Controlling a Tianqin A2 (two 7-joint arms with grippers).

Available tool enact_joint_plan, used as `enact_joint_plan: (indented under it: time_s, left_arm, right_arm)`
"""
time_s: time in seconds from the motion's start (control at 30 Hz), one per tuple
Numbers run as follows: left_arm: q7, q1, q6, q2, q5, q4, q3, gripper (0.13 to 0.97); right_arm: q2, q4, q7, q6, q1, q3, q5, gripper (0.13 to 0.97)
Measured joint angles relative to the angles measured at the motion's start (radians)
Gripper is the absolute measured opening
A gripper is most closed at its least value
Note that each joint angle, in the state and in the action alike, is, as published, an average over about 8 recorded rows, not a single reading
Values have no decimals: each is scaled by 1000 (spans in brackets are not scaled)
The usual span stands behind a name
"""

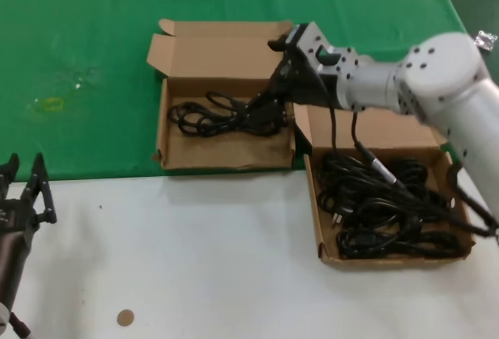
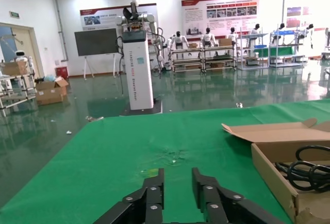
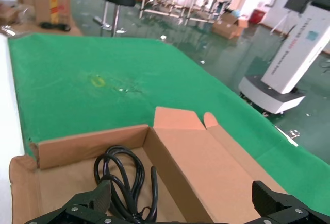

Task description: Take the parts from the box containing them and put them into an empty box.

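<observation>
Right tool (image 1: 269, 105): fingers spread wide, hovering over the left box (image 1: 226, 121), which holds one black cable bundle (image 1: 214, 114). Right box (image 1: 390, 199): heaped with black cables (image 1: 386, 203), just beside it on the tabletop (image 1: 195, 261). Left tool (image 1: 23, 191): fingers slightly apart, parked near the left edge.

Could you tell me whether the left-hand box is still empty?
No, the left box already holds a coiled black cable, with the right gripper open above it.
</observation>
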Motion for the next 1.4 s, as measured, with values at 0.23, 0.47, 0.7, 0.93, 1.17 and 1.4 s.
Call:
enact_joint_plan:
  time_s: [0.23,0.47,0.7,0.93,1.17,1.4]
  left_arm:
    - [0,0,0,0,0,0,0,283]
    - [0,0,0,0,0,0,0,435]
    - [1,0,0,0,0,0,0,513]
    - [0,0,0,0,0,0,0,681]
    - [0,0,0,0,0,0,0,826]
    - [0,0,0,0,0,0,0,871]
  right_arm:
    - [10,109,-1,75,-119,43,43,966]
    - [19,218,-2,152,-239,87,86,966]
    - [29,327,-3,227,-358,130,128,966]
    - [38,436,-4,304,-478,173,172,966]
    - [48,545,-6,379,-598,217,214,966]
    - [58,654,-7,456,-717,260,257,966]
